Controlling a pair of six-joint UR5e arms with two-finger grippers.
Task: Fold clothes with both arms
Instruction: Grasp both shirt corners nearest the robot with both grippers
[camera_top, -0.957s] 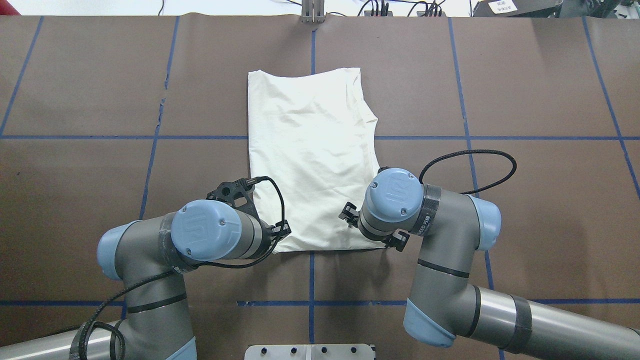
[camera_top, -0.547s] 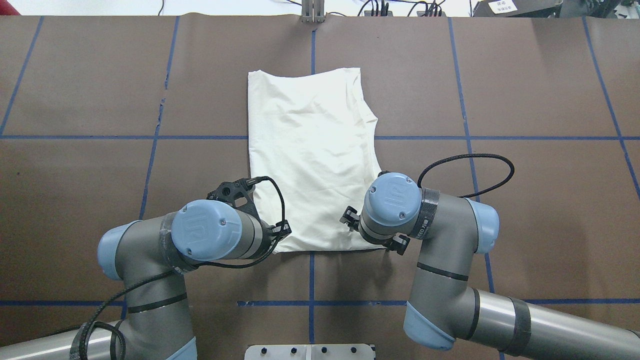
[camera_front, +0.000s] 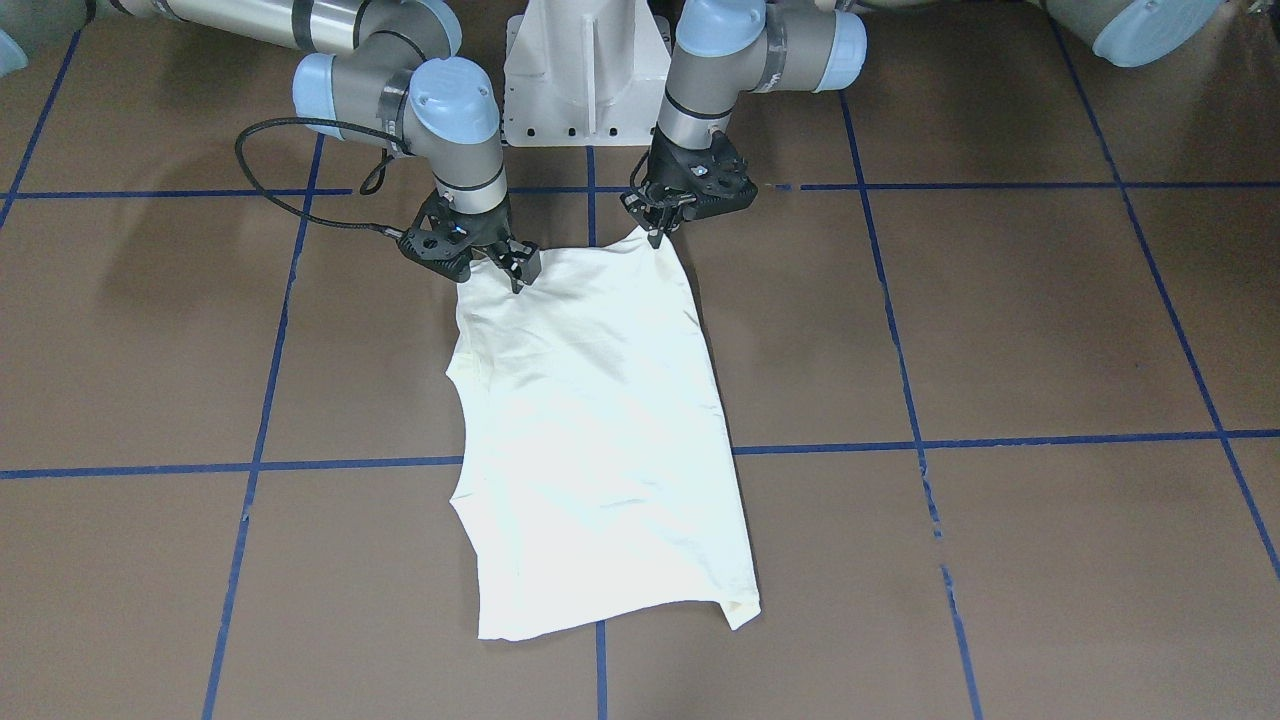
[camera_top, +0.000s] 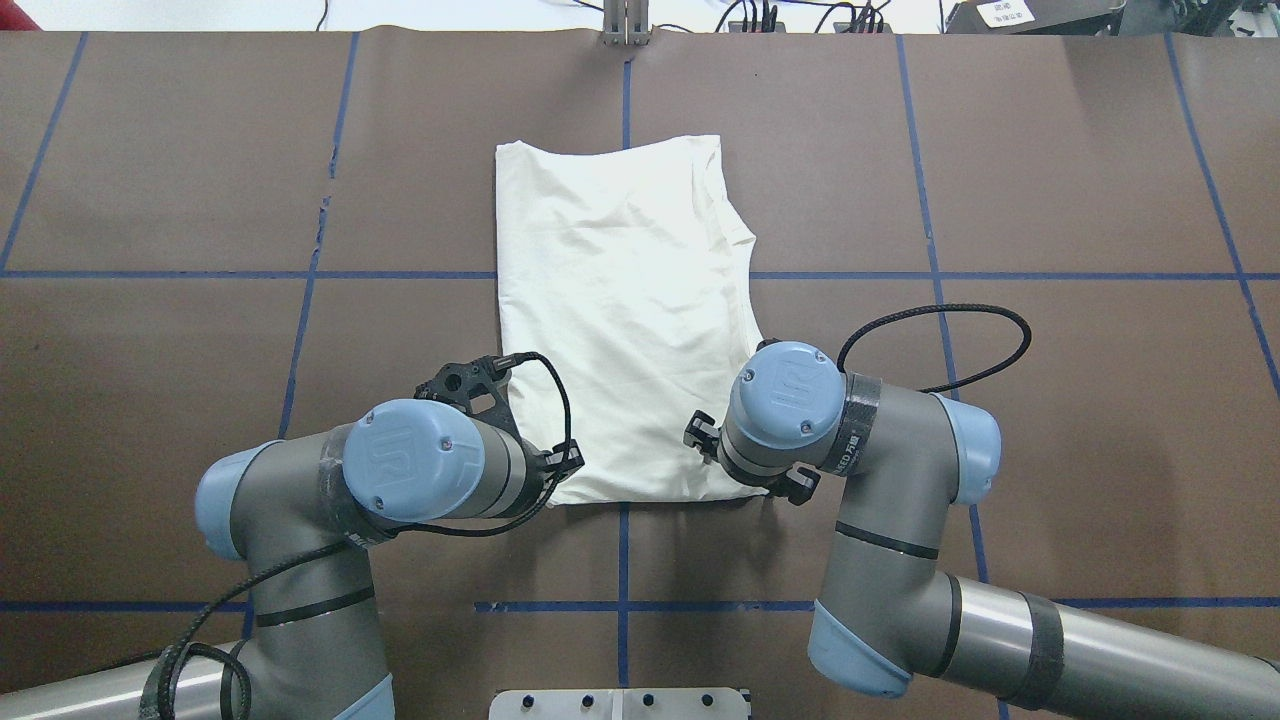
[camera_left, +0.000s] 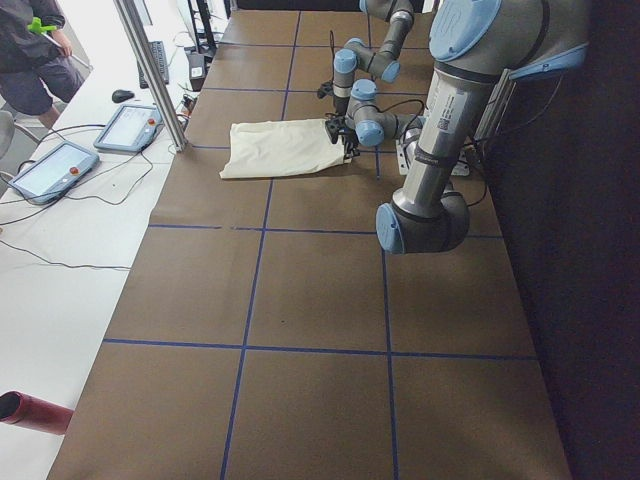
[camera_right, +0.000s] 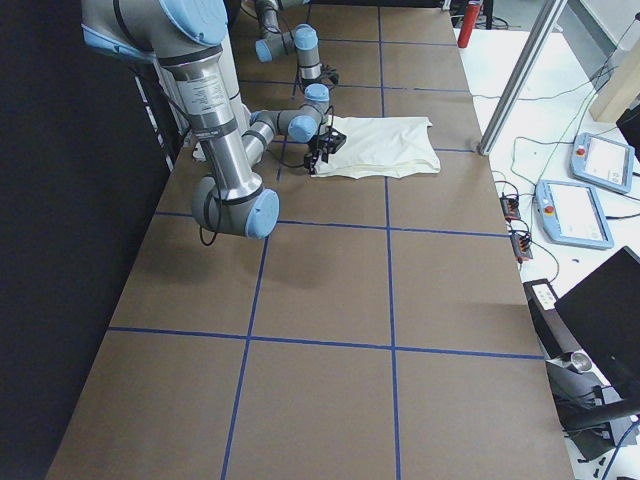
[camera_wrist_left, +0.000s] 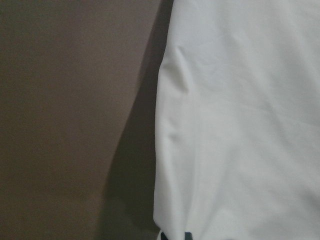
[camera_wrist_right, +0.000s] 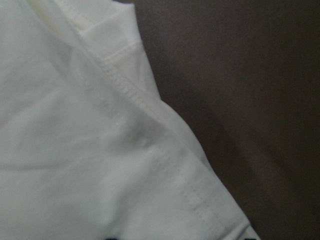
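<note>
While the cream plain-side long-sleeved shirt (camera_front: 600, 430) is lying spread on the brown paper-covered desk (camera_front: 1000, 330), the left arm's black fingers (camera_front: 656, 233) are clamping one of its two robot-side corners and the right arm's black fingers (camera_front: 522, 270) are starting to close at the other.

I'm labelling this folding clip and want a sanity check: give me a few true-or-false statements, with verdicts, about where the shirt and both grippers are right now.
1. The left gripper and the right gripper are both at the edge of the shirt nearest the robot. True.
2. The shirt's cat print faces up. False: only plain cream cloth shows.
3. The shirt lies across a blue tape line on the table. True.
4. The left gripper is over the shirt's far end. False: it is at a near corner, where the cloth rises to a small point.
</note>
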